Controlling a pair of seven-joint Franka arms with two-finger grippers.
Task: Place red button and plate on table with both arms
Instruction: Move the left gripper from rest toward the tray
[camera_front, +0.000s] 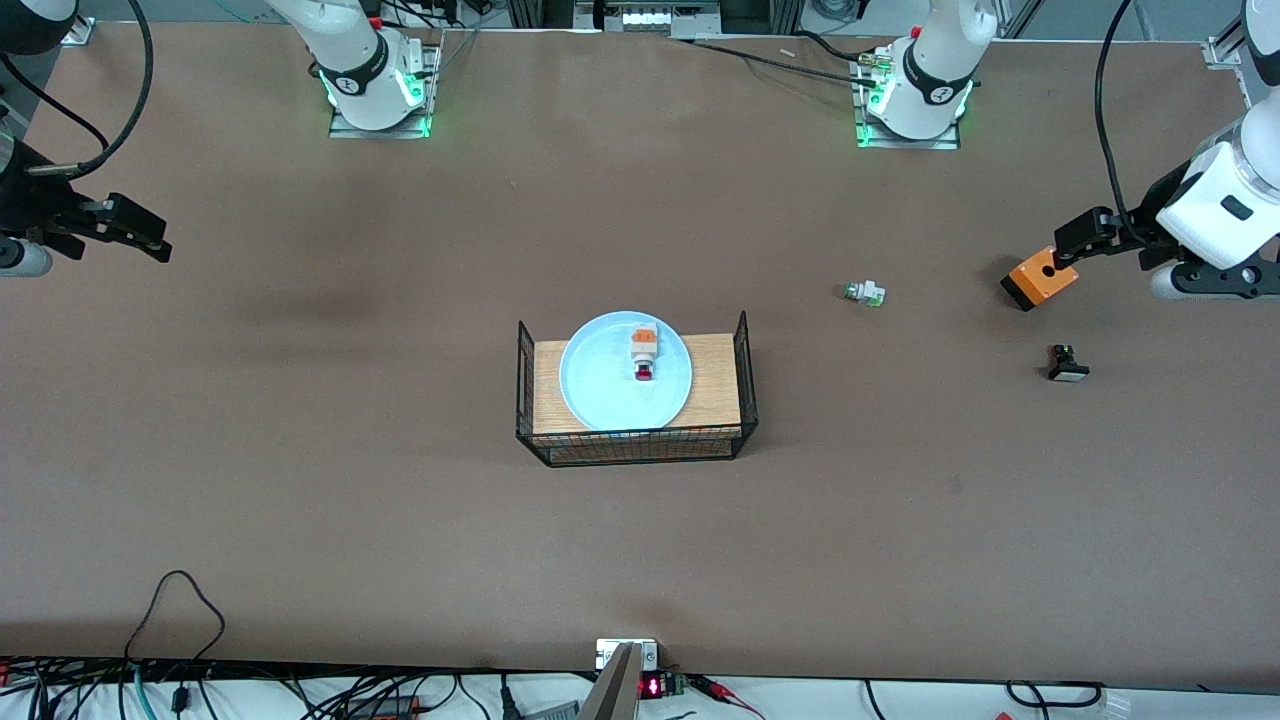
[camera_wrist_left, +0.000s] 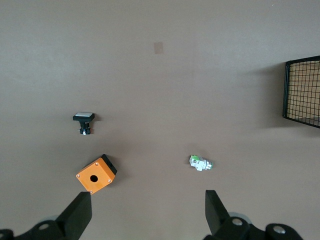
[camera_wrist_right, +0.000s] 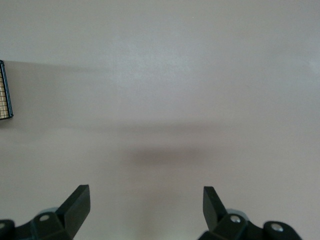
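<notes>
The red button (camera_front: 644, 355), white with an orange block and a red cap, lies on the pale blue plate (camera_front: 600, 385). The plate rests on a small wooden tray with black wire sides (camera_front: 720, 390) at the middle of the brown table (camera_front: 300, 480). My left gripper (camera_front: 1075, 240) hangs open and empty in the air at the left arm's end of the table, over the orange box; it shows in the left wrist view too (camera_wrist_left: 148, 212). My right gripper (camera_front: 135, 232) hangs open and empty over bare table at the right arm's end, also in the right wrist view (camera_wrist_right: 146, 207).
An orange box with a hole (camera_front: 1042, 278) (camera_wrist_left: 96, 174), a white part with a green tip (camera_front: 865, 293) (camera_wrist_left: 200, 163) and a black part with a white face (camera_front: 1067, 363) (camera_wrist_left: 84, 121) lie toward the left arm's end. The tray's wire side shows in the wrist views (camera_wrist_left: 302, 92) (camera_wrist_right: 5, 92).
</notes>
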